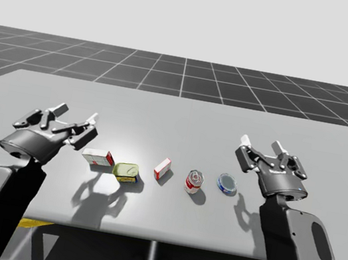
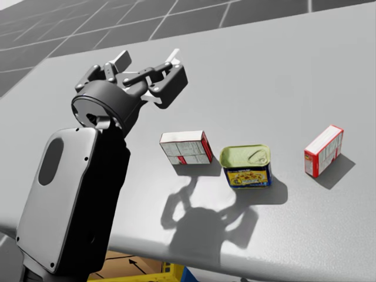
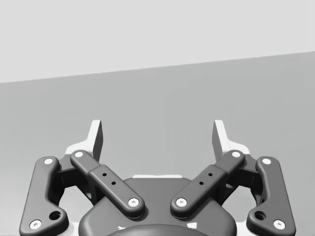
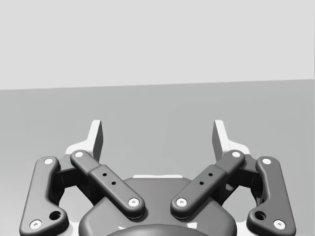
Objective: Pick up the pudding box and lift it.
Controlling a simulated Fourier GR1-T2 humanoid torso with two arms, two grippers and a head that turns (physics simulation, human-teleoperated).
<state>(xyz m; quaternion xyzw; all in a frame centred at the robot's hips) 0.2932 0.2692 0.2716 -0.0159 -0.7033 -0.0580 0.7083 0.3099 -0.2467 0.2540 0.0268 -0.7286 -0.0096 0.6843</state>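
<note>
The left gripper (image 1: 77, 113) hovers spread wide near the flat white-and-red box (image 1: 98, 156) — the right gripper (image 1: 260, 143) is spread too.

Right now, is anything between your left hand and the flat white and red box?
Nothing visible: bare table lies between my open left hand and the box. The tin stands on the box's other side.

Bright, even sim light fr. far side; crisp shadows on table (image 1: 181, 125).

The table (image 1: 175, 120) is plain grey, the left claw (image 2: 147, 60) dark grey, the tin (image 2: 247, 166) green-topped with blue-and-yellow sides.
</note>
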